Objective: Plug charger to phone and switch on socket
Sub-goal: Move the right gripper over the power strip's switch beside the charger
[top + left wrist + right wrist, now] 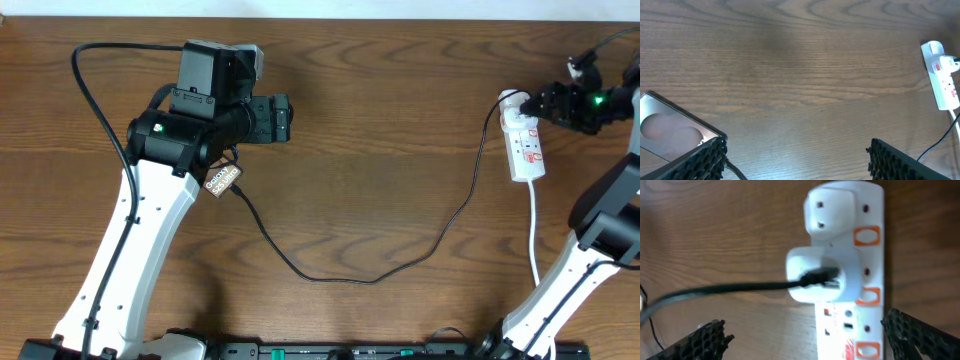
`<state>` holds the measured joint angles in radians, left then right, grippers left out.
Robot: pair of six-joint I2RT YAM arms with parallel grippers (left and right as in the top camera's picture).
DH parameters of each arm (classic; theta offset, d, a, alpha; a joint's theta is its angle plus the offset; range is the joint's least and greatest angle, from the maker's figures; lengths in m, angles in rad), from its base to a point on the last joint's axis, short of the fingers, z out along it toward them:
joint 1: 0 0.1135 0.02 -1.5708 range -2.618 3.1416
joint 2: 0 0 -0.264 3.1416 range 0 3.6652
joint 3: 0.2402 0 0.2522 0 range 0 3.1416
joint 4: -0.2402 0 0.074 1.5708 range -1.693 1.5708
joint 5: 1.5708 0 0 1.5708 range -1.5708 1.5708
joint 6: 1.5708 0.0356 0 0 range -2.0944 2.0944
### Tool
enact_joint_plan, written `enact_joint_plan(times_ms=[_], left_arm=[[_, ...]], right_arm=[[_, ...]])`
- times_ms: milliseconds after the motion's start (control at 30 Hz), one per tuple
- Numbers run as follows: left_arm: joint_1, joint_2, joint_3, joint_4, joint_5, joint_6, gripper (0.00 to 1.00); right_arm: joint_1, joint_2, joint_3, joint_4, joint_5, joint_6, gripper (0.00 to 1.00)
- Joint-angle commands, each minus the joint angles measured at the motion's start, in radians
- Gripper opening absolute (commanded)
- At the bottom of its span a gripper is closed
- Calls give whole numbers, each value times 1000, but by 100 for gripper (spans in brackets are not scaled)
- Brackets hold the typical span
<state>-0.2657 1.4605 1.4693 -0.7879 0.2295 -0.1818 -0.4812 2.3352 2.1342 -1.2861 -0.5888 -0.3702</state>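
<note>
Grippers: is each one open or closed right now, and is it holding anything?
Left gripper: open, holding nothing.
Right gripper: open, holding nothing.

Table: matt, grained wood before you.
Socket: your glossy white plastic.
Phone: smooth, metallic sheen.
Charger cable: matt black.

The brown wooden table lies open mid-scene. A thin black cable crosses its near part toward the white power strip, far right.

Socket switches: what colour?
Orange-red switches on the white socket, clearest in the right wrist view.
</note>
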Motion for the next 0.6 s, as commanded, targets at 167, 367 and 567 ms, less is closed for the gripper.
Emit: enact_joint_plan(times_ms=[167,367,567], left_arm=[[1,-8,16,-1,-14,17,89],[1,-8,16,-1,-14,17,89],[1,-8,16,-1,-14,17,89]], right_arm=[[51,18,-5,29,5,-5,99],[61,21,-5,41,67,42,99],[61,21,-9,42,93,87,99]])
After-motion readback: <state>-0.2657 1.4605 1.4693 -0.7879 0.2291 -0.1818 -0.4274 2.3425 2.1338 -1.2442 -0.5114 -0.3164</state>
